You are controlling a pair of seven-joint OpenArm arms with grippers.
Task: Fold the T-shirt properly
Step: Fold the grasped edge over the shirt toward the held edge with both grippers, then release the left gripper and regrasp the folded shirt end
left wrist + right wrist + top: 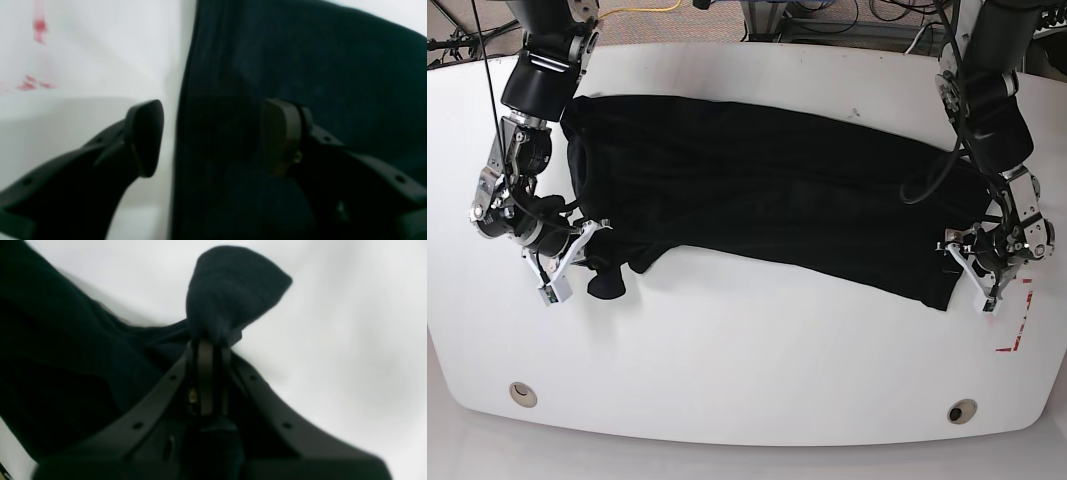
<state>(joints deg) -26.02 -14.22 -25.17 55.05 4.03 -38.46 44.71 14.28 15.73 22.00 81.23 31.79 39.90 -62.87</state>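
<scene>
Red marks stain the white bench beyond my left pincer, whose jaws stand apart and empty; the T-shirt edge runs between them, one finger over bare bench, the other over black cloth.

Through the right wrist view, my right pincer is clamped on a bunched tip of the T-shirt, the rest trailing off to one side.

From the base view, the T-shirt stretches across the bench between my right pincer and left pincer, with red tape just beyond the left one.
</scene>
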